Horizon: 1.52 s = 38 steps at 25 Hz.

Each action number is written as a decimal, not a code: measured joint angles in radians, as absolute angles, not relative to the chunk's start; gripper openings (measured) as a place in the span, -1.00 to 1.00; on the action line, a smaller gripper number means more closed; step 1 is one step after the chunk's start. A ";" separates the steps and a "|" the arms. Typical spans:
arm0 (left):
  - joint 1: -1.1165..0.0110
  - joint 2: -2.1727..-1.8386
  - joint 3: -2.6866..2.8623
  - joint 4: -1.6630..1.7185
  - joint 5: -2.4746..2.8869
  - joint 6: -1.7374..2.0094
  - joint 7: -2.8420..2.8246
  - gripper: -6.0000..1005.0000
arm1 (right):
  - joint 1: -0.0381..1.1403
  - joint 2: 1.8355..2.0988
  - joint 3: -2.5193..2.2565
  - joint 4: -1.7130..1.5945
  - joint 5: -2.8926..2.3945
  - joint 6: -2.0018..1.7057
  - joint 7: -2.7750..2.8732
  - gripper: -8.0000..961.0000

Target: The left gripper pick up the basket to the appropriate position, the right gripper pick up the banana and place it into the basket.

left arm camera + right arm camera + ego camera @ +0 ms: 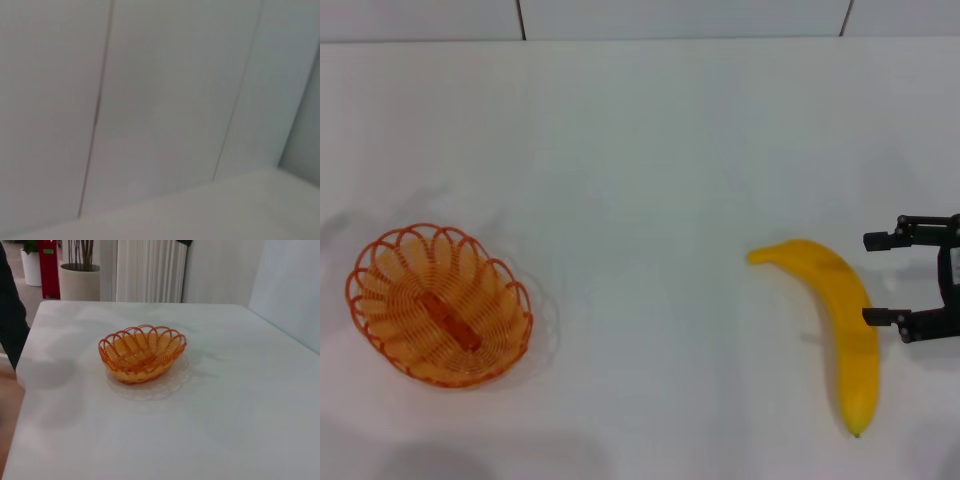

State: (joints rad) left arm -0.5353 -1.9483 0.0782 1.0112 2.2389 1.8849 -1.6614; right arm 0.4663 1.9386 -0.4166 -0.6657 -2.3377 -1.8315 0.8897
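Note:
The orange basket [438, 305] sits empty on the white table at the left; it also shows in the right wrist view [141, 353]. The yellow banana [835, 322] lies on the table at the right, its stem end pointing left. My right gripper [878, 279] is open at the right edge of the head view, just right of the banana's middle, its fingers [886, 240] apart and holding nothing. The left gripper is out of view; the left wrist view shows only a white panelled wall and part of the white table.
The white table [650, 200] reaches back to a panelled wall. In the right wrist view, the table's far edge, a planter [80, 282] and a red object [49, 265] stand beyond it, and a dark shape [10, 320] is at the side.

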 joint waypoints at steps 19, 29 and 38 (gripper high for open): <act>-0.740 -1.940 0.478 1.017 2.764 1.709 -1.705 0.74 | 0.506 1.940 -0.422 -0.666 -2.338 -1.829 0.899 0.67; -0.779 -2.027 0.564 0.977 2.871 1.569 -1.731 0.74 | 0.513 1.942 -0.420 -0.664 -2.339 -1.822 0.900 0.66; -0.774 -2.030 0.628 0.934 2.872 1.560 -1.787 0.51 | 0.514 1.942 -0.422 -0.664 -2.338 -1.821 0.900 0.65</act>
